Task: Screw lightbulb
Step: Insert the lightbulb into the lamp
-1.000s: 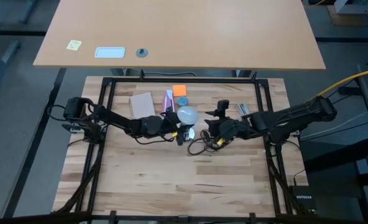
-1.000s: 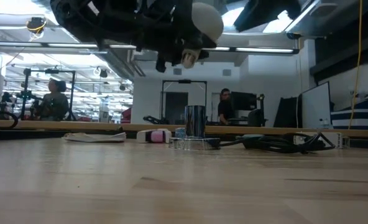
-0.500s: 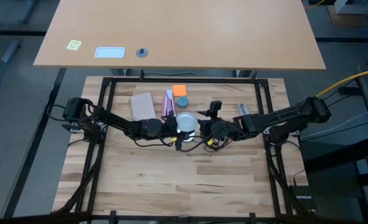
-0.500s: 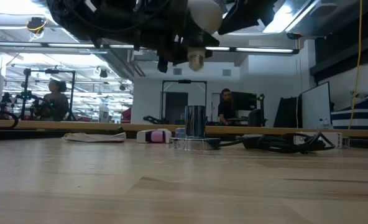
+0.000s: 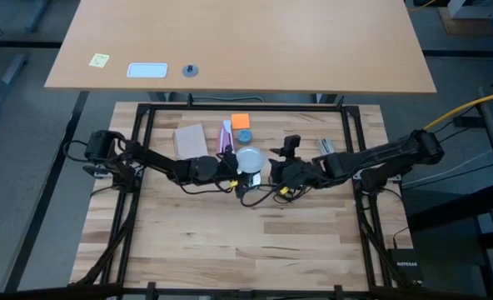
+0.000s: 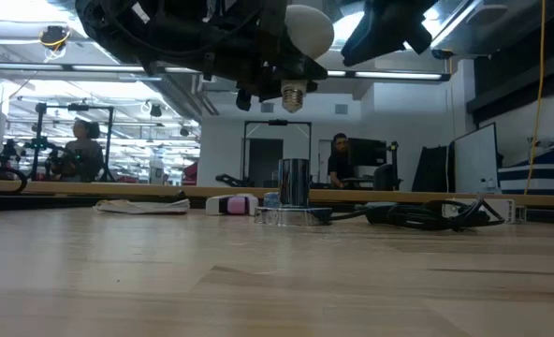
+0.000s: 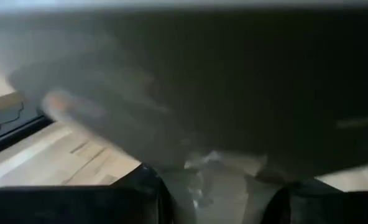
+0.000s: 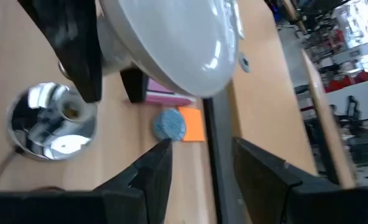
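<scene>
The lightbulb (image 6: 307, 28) is frosted white and hangs high over the table with its globe up and its metal screw base (image 6: 293, 94) pointing down. My left gripper (image 5: 238, 173) comes from the table's left and is shut on it. Below on the table stands the silvery socket (image 6: 294, 195), which shows in the right wrist view as a shiny disc (image 8: 47, 121). My right gripper (image 5: 273, 173) hovers just right of the bulb, open, with nothing between its fingers (image 8: 153, 174). My left gripper pinches the bulb's narrow neck (image 8: 112, 53) between its two fingers (image 8: 78, 50), just above the screw base. The fingers come in about level from the table's left. The bulb stands upright in the hold, lifted clear, over the socket.
Toward the far side lie a beige card (image 5: 190, 140), a pink-and-white packet (image 5: 226, 133), an orange note (image 5: 241, 121) and a blue disc (image 5: 244, 135). A dark cord (image 6: 427, 215) coils right of the socket. A black frame (image 5: 142, 125) rims the table.
My right gripper has moved toward the table's left, closer to the bulb, and sunk a little. The bulb in my left gripper has turned from tilted to upright, its screw base now pointing straight down.
</scene>
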`<control>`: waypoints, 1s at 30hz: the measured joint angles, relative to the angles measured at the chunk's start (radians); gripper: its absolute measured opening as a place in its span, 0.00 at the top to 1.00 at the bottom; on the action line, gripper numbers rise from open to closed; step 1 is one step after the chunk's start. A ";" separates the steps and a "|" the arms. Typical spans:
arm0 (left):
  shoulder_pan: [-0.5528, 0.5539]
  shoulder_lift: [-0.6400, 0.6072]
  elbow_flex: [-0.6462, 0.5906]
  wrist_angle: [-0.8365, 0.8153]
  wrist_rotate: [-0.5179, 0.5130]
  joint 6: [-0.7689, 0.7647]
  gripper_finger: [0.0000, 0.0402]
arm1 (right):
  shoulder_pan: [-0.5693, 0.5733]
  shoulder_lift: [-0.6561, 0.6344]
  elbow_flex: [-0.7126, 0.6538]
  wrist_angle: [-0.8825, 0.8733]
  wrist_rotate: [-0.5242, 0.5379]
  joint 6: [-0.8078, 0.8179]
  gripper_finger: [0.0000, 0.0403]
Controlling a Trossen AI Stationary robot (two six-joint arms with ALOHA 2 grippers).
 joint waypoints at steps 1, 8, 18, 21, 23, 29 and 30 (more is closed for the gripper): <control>0.006 0.000 0.000 0.001 0.005 0.001 0.66 | 0.000 -0.010 0.000 -0.014 0.009 0.002 0.59; 0.038 -0.011 -0.001 -0.006 0.010 -0.003 0.59 | 0.000 -0.116 0.000 -0.094 0.029 -0.002 0.59; 0.104 -0.248 0.000 -0.262 0.012 0.111 0.65 | 0.001 -0.230 0.000 -0.427 0.057 0.220 0.59; 0.118 -0.346 0.000 -0.385 0.012 0.114 0.63 | 0.001 -0.248 0.000 -0.519 0.042 0.290 0.59; 0.123 -0.403 0.000 -0.451 0.012 0.113 0.61 | 0.001 -0.258 0.000 -0.561 0.039 0.317 0.59; 0.121 -0.561 0.000 -0.588 0.013 0.103 0.63 | 0.001 -0.294 0.000 -0.659 0.005 0.346 0.59; 0.121 -0.586 0.000 -0.617 0.013 0.098 0.64 | 0.001 -0.302 0.000 -0.676 -0.007 0.361 0.59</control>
